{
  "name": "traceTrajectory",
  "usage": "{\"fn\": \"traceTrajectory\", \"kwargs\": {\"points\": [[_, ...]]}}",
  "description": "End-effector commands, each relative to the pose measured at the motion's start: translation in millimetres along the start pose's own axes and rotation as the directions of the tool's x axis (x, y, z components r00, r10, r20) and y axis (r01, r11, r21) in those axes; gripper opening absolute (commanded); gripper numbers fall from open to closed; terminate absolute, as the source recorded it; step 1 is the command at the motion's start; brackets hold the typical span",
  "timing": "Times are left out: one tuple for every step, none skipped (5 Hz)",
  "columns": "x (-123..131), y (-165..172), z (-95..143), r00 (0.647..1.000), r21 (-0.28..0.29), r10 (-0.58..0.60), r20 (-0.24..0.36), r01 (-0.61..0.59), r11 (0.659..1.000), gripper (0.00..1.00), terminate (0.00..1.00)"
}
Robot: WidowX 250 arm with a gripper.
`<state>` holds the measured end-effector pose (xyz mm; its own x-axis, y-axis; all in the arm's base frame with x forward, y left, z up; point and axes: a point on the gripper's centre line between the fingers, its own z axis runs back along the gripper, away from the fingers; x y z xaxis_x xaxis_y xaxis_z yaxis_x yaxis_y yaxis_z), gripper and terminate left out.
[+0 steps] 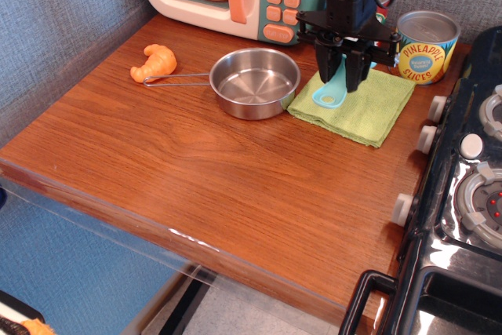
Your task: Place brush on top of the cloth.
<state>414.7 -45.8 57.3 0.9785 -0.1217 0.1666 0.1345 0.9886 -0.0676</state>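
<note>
Brush (331, 97) clamped in tool (340, 76) — handle end over cloth (369, 109).

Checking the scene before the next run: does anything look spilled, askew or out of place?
Nothing stands out. The pan sits upright and empty, the croissant lies by its handle, the pineapple can stands upright, and the cloth lies flat. The gripper holds the brush over the cloth; no spills or damage show.

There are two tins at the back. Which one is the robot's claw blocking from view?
The tomato sauce tin: it is almost wholly hidden behind the tool. The pineapple slices tin, to its right, stands in full view.
</note>
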Motion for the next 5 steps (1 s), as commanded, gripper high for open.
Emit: {"fn": "traceTrajectory", "kwargs": {"points": [[6, -4, 28, 0.999, 0.013, -0.010, 0.052, 0.010, 1.000, 1.00, 0.00], [-7, 0, 42, 0.998, 0.012, -0.022, 0.059, 0.021, 1.000, 1.00, 0.00], [-38, 13, 70, 0.998, 0.030, -0.025, 0.054, 0.023, 0.999, 1.00, 0.00], [-76, 33, 85, 0.998, 0.043, 0.002, 0.060, -0.005, 0.999, 1.00, 0.00], [-107, 47, 81, 0.999, 0.065, 0.017, 0.034, -0.019, 0.998, 1.00, 0.00]]}}
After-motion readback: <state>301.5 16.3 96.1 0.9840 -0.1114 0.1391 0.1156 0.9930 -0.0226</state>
